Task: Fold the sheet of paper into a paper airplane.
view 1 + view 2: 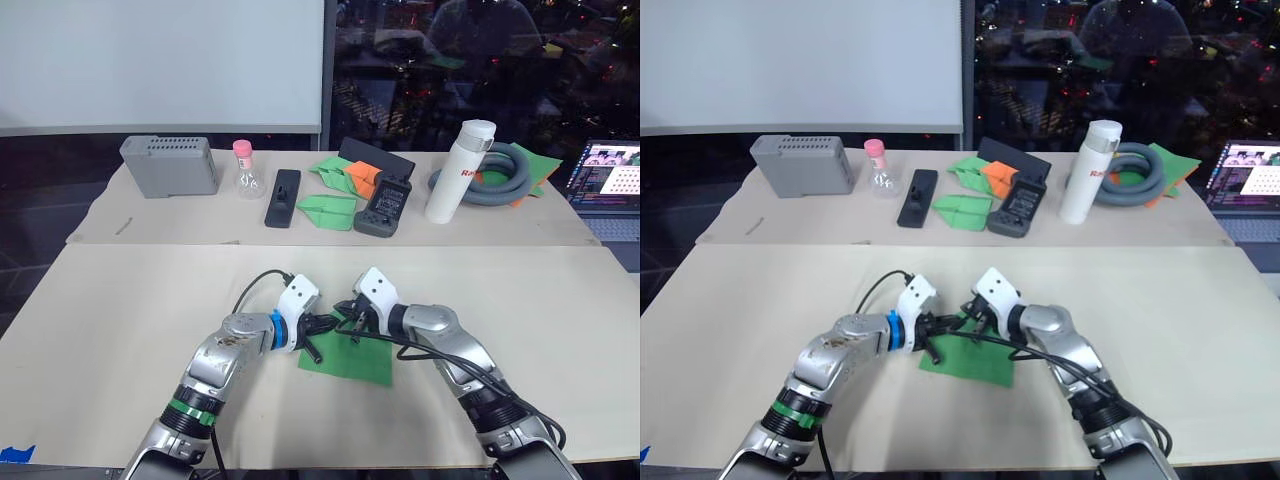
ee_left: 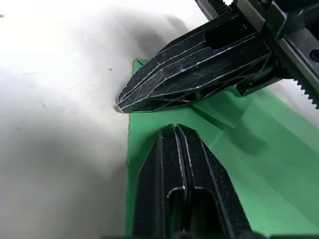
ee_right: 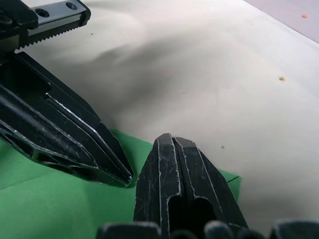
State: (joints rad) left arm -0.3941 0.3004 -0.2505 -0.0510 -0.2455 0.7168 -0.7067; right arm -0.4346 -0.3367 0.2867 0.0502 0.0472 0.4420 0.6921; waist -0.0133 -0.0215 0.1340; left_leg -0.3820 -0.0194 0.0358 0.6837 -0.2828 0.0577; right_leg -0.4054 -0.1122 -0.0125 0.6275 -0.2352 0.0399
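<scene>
Lying flat on the near table (image 1: pixel 120 300), in the lower middle of the left eye view, the sheet of paper (image 1: pixel 352 358) is bright green and has a small folded flap at its far corner, which the left wrist view shows beside the finger tips. The left gripper (image 1: pixel 318 325) comes from the left and the right gripper (image 1: pixel 352 322) from the right, and they meet over this far corner of the sheet. In each wrist view the own two fingers are pressed together with no gap, so both claws are closed, and their tips press down on the paper; nothing is held between them. In the upper middle of the frame, on the far table, there are other green paper planes (image 1: pixel 328 209), an orange paper dart (image 1: pixel 362 175), a white bottle (image 1: pixel 457 172) and a grey box (image 1: pixel 170 165).
</scene>
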